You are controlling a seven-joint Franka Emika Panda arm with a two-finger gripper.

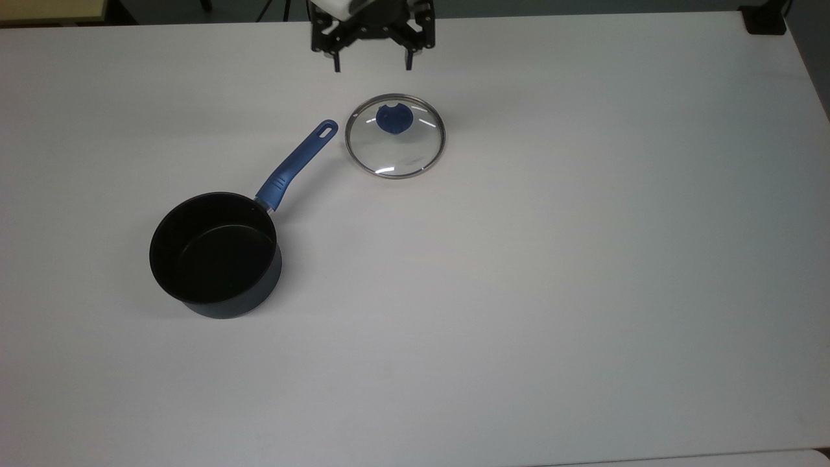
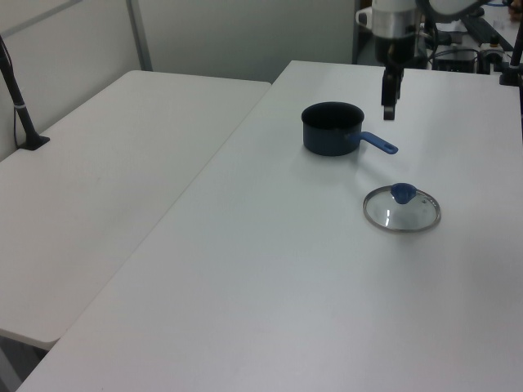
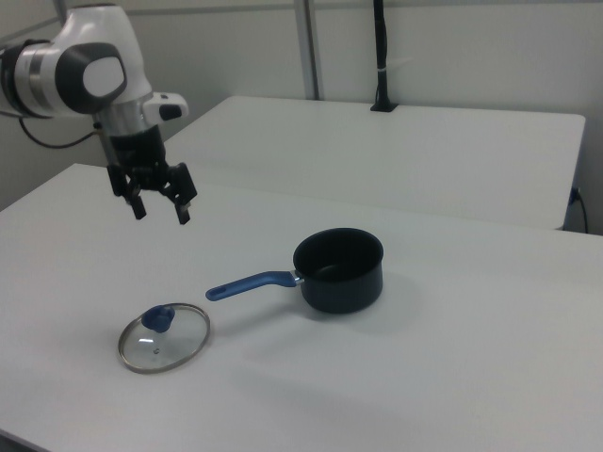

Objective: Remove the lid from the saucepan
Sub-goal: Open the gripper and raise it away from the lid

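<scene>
I am holding the arm's pincer (image 3: 158,209) high above the white worktop (image 1: 583,259), its two black fingers (image 3: 182,213) spread wide apart and gripping nothing. In the right view the pincer is hanging in the air above and a little behind the glass lid (image 3: 164,337), well clear of it. The lid (image 1: 395,135) is lying flat on the worktop with its blue knob (image 1: 393,119) facing up, its thin metal rim catching small glints of light. In the top view the pincer (image 1: 372,61) is sitting at the upper edge of the picture, above the lid and apart from it. The dark navy saucepan (image 1: 215,255) is standing upright and uncovered, its black inside showing, toward the top view's lower left of the lid. Its long blue handle (image 1: 297,165) is pointing toward the lid, the slotted end lying just beside the rim without touching it. In the left view the saucepan (image 2: 332,128) is standing farther from the camera than the lid (image 2: 402,207), and the pincer (image 2: 389,106) is hanging above the worktop near the pan's handle (image 2: 377,144). A second white table (image 2: 106,171) is standing alongside, on the left view's left.
</scene>
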